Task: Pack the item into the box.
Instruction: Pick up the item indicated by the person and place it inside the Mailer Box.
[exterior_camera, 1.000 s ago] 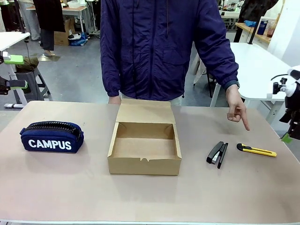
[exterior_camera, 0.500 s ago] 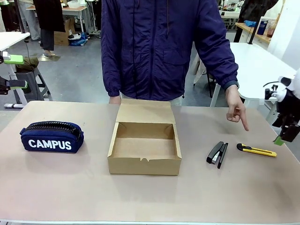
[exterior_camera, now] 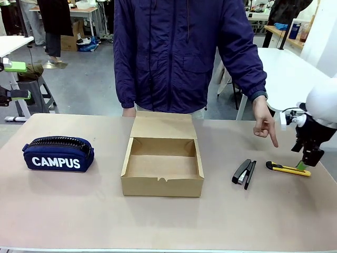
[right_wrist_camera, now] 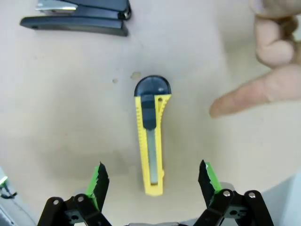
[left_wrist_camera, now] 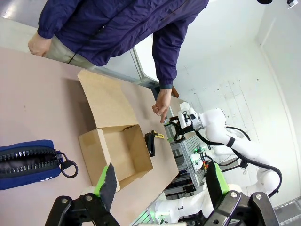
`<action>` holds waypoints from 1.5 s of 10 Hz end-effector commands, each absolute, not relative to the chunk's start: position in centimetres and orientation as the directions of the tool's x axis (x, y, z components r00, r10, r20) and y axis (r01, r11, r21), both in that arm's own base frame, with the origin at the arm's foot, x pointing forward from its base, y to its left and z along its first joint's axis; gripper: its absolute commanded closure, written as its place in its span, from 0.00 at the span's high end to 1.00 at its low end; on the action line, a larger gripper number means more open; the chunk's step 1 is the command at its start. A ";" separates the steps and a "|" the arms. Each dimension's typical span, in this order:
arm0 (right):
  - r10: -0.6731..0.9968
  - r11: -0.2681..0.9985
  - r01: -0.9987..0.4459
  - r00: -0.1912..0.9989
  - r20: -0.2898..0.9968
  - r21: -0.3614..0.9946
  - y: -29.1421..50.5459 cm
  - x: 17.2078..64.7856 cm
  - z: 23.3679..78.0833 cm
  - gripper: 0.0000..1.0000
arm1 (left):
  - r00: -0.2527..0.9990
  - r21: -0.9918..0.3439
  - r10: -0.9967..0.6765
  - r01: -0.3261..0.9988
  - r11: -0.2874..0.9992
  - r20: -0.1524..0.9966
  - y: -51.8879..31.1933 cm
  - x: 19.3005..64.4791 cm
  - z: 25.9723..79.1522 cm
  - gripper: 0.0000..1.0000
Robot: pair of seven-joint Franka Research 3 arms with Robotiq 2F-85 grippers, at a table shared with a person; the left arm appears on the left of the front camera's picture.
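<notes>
while the spread right claw (right_wrist_camera: 152, 169) hovers over the knife (right_wrist_camera: 150, 136), the stapler (right_wrist_camera: 77, 20) seems clear.

Clearance, utility knife (right_wrist_camera: 150, 136) — you are seeing bare table running along both its long sides, the right gripper (right_wrist_camera: 153, 168) hanging spread over its tail. Obstacles — the person's hand (right_wrist_camera: 263, 70) is pointing just beside the black end; the stapler (right_wrist_camera: 77, 19) is lying near, apart.
</notes>
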State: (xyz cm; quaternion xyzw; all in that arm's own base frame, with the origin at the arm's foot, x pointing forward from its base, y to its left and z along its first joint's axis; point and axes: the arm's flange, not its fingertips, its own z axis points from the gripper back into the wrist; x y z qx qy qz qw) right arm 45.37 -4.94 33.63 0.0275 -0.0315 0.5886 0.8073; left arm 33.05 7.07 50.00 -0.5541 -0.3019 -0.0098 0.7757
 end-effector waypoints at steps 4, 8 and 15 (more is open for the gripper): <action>0.961 0.256 -0.967 0.255 0.107 0.005 -4.7 48.8 29.7 1.00 | 0.806 -0.850 0.325 0.373 0.371 0.496 6.9 33.1 50.0 1.00; 0.957 0.261 -0.965 0.263 0.121 0.029 -5.9 48.7 28.9 1.00 | 0.806 -0.850 0.325 0.373 0.371 0.496 6.9 33.1 50.0 1.00; 0.971 0.213 -0.973 0.220 0.090 0.088 -5.7 48.0 29.2 1.00 | 0.806 -0.850 0.325 0.373 0.371 0.496 6.9 33.1 50.0 1.00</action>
